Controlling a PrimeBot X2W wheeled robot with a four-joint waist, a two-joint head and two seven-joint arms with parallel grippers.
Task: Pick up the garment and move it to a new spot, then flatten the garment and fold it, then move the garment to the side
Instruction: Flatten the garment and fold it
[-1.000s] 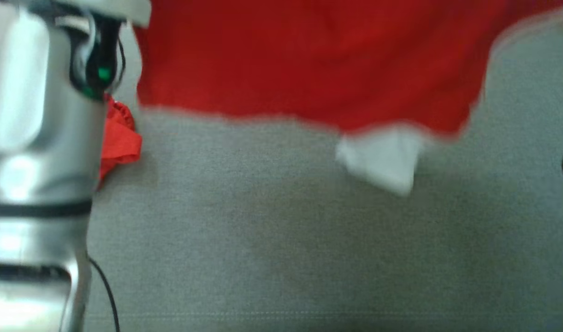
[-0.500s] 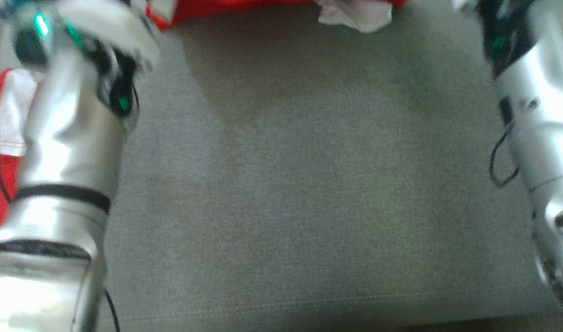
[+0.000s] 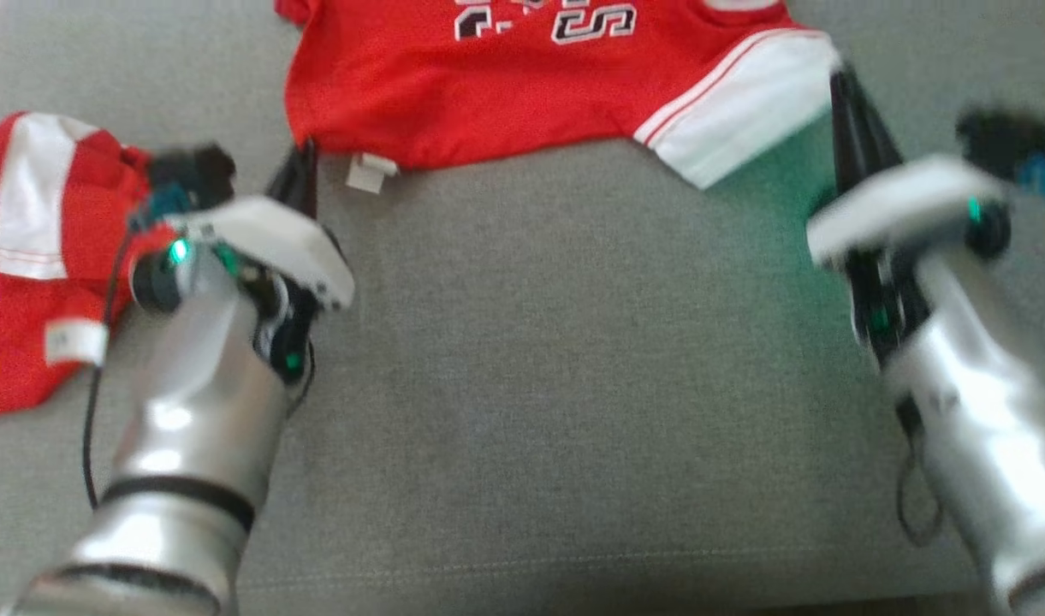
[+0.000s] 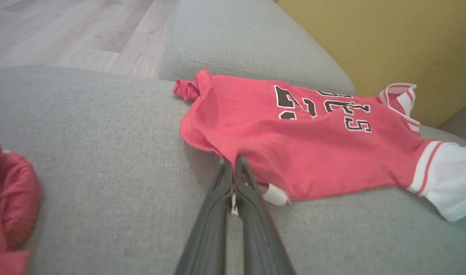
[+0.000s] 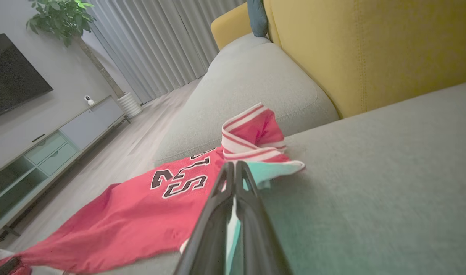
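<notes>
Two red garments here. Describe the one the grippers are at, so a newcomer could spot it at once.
On the grey sofa cushion, in front of the yellow backrest, the red jersey lies spread out, its near edge pinched by the left gripper and right gripper. Unlike the crumpled red garment beside the left arm, it lies open, showing black-and-white print and a white sleeve.

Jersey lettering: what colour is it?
The jersey's lettering is black, outlined white; clearest in left wrist view.
</notes>
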